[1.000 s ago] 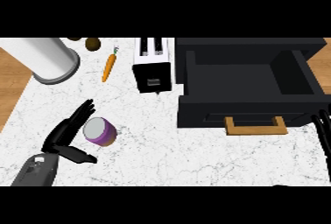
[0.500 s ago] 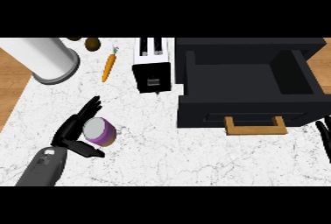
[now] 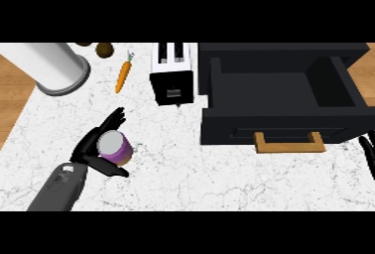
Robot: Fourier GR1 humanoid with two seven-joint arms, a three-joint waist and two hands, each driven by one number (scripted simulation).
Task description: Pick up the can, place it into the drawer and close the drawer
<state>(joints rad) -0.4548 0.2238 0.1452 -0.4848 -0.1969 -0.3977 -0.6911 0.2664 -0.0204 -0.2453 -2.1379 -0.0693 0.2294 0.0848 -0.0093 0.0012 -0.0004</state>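
A purple can (image 3: 115,147) with a grey lid stands on the white marble counter, left of centre. My left hand (image 3: 89,148) is wrapped partly about it: straight fingers (image 3: 110,121) run up its left side and the thumb (image 3: 108,169) reaches under its near side. The black drawer (image 3: 242,124) stands pulled open at the right, nothing visible inside, its wooden handle (image 3: 287,144) facing me. Only the fingers of my right hand (image 3: 365,151) show, at the right edge beside the drawer's front corner.
A black-and-white toaster (image 3: 173,74) stands between the can and the drawer. Farther back lie an orange carrot (image 3: 123,77), a tall white cylinder (image 3: 55,67) and a brown round item (image 3: 104,48). Wooden floor shows beyond the counter's left edge.
My left forearm has come in a little from the lower left and the thumb has moved closer under the can. The can has shifted slightly to the right; the drawer stays where it was.
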